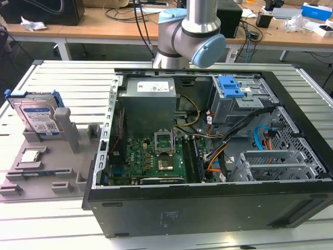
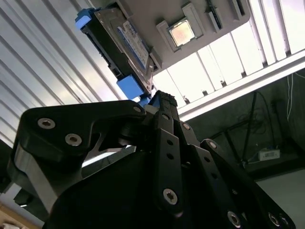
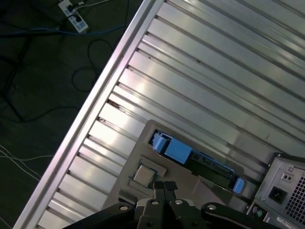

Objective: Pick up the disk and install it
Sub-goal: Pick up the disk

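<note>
The disk [image 1: 37,115] stands on edge in a slot of the grey tray [image 1: 31,172], which lies on the slatted table [image 1: 67,78] at the exterior view's left, just beside the open computer case [image 1: 208,208]. Its label side faces the camera and its blue carrier shows at both ends. We see it in both wrist views too: label and blue frame in the second wrist view [image 2: 128,45], thin edge with blue ends in the first wrist view [image 3: 178,150]. It is not installed and nothing is holding it. A processor chip [image 1: 31,155] lies flat on the same tray, near the disk but apart from it; we mark it in the second wrist view [image 2: 181,33] and the first wrist view [image 3: 143,175]. The gripper [image 3: 165,185] looks clenched, tips pressed together with nothing between them, and we read the same in the second wrist view [image 2: 159,98]. It hangs over the tray, clear of the disk. In the exterior view the arm [image 1: 190,31] rises behind the case. Inside the case we see the motherboard [image 1: 151,156], the power supply [image 1: 148,104] and a drive cage [image 1: 231,86] with a blue latch on top. A power strip [image 3: 74,16] lies on the floor past the table edge
</note>
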